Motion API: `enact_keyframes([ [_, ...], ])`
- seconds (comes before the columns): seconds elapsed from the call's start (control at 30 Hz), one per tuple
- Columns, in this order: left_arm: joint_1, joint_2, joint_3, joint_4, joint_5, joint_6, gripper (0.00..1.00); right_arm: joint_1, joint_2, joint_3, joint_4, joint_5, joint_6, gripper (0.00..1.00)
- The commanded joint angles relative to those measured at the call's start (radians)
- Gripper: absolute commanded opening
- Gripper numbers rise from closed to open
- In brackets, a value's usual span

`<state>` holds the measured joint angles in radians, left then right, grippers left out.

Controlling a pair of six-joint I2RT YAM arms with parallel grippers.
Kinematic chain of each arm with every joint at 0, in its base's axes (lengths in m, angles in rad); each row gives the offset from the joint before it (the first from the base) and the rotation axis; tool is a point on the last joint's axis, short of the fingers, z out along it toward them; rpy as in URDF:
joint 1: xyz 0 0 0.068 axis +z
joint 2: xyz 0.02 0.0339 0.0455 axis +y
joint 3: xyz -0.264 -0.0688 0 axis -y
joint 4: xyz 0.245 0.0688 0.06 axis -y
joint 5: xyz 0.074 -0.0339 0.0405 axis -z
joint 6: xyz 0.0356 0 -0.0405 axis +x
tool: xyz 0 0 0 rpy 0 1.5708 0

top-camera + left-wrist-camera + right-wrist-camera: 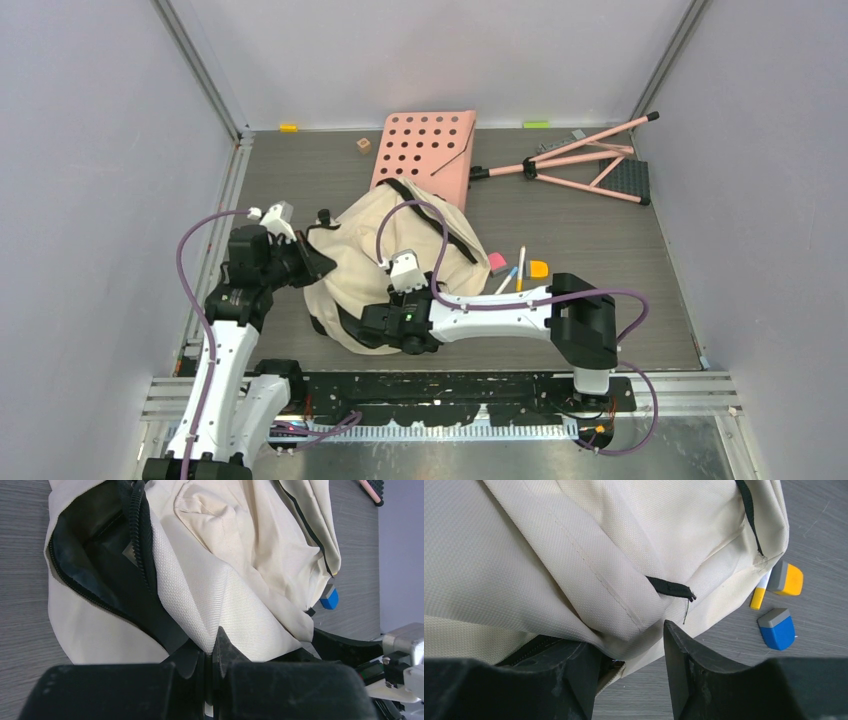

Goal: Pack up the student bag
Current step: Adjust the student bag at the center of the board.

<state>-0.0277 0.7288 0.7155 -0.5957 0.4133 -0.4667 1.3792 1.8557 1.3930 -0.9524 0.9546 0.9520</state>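
The student bag (pixel 370 250), cream with black zipper trim, lies slumped mid-table. My left gripper (pixel 310 258) is at its left side, shut on a fold of the cream fabric (pixel 212 647) beside the dark zippered opening (pixel 95 555). My right gripper (pixel 365 325) is at the bag's near edge. It stands open (pixel 629 640), with a hem of the bag (pixel 549 555) lying against its left finger and bare table before the right finger. Right of the bag lie a blue eraser (pixel 778 629), a yellow eraser (pixel 788 577) and pens (pixel 520 268).
A pink perforated board (pixel 425 150) lies behind the bag. A pink folding stand (pixel 590 160) lies at the back right. A small wooden cube (pixel 363 145) sits near the back wall. Grey walls enclose three sides.
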Motion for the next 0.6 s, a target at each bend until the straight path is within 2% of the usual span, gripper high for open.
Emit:
enact_keyframes([
  [0.0, 0.005, -0.002, 0.021, 0.039, 0.022, 0.010, 0.00, -0.023, -0.073, -0.044, -0.003, -0.043, 0.037, 0.52],
  [0.2, 0.003, -0.037, -0.022, 0.007, 0.098, -0.047, 0.00, -0.042, -0.117, -0.158, 0.036, -0.082, 0.062, 0.43],
  [0.27, -0.001, -0.066, -0.064, 0.008, 0.130, -0.092, 0.00, -0.060, -0.138, -0.208, 0.091, -0.075, 0.030, 0.36],
  [0.37, -0.023, -0.109, -0.115, 0.001, 0.166, -0.136, 0.00, -0.088, -0.178, -0.262, 0.156, -0.065, -0.024, 0.12],
  [0.43, -0.046, -0.131, -0.138, -0.009, 0.180, -0.156, 0.00, -0.118, -0.206, -0.296, 0.244, -0.058, -0.086, 0.03],
  [0.57, -0.110, -0.141, -0.164, -0.003, 0.151, -0.190, 0.00, -0.210, -0.269, -0.372, 0.420, -0.091, -0.252, 0.01],
])
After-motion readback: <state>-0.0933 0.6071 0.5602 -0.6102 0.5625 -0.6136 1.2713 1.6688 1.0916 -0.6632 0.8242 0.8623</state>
